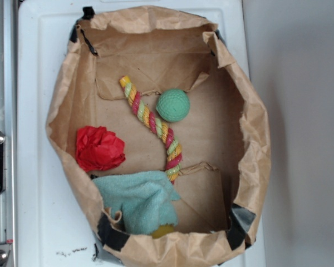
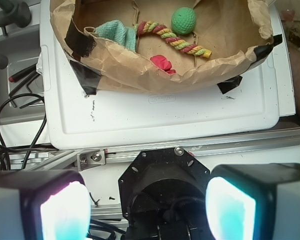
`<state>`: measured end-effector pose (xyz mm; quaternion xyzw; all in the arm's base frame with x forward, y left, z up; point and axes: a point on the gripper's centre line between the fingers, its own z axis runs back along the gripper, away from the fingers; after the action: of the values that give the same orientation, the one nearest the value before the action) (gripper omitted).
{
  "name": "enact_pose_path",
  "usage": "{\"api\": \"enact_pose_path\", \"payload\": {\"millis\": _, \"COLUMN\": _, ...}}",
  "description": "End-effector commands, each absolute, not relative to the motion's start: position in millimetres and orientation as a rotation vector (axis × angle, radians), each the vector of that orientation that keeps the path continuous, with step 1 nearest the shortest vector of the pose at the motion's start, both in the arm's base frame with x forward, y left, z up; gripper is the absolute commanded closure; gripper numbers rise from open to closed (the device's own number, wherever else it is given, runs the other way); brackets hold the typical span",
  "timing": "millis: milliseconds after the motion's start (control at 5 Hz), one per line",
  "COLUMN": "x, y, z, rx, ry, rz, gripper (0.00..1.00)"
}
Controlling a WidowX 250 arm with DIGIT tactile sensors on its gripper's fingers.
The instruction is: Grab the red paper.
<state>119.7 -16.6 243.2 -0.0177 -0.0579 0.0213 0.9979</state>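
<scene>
Exterior view: the red paper (image 1: 99, 148) lies against the left wall of the brown paper bag (image 1: 255, 128), just above the teal cloth (image 1: 139, 199), with bare floor between it and the rope toy (image 1: 152, 123). Wrist view: the tool (image 2: 147, 209) hangs open, well outside the bag's rim.

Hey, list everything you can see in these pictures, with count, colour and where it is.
Bag: one, brown paper, on the lid.
Lid: one, white, under the bag.
Red paper: one wad, bag's left side.
Rope: one, red-yellow-green, bag's middle.
Ball: one, green, touching the rope.
Cloth: one, teal, bag's near end, covering something yellow.
Cables: black, beside the lid.
Fingers: two, apart, holding nothing, outside the bag.
</scene>
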Motion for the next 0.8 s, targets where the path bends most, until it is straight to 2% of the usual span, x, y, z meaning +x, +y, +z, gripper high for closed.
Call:
{"api": "enact_pose_path", "payload": {"millis": 0, "x": 120, "y": -17, "z": 243, "rx": -0.035, "ry": -0.116, "rz": 0.043, "gripper": 0.00}}
{"api": "enact_pose_path", "payload": {"millis": 200, "x": 170, "y": -16, "z": 224, "rx": -0.042, "ry": -0.107, "rz": 0.084, "gripper": 0.00}}
{"api": "enact_pose_path", "payload": {"millis": 400, "x": 215, "y": -5, "z": 218, "rx": -0.079, "ry": -0.128, "rz": 0.102, "gripper": 0.00}}
{"api": "enact_pose_path", "payload": {"millis": 600, "x": 249, "y": 17, "z": 203, "rx": -0.085, "ry": -0.144, "rz": 0.107, "gripper": 0.00}}
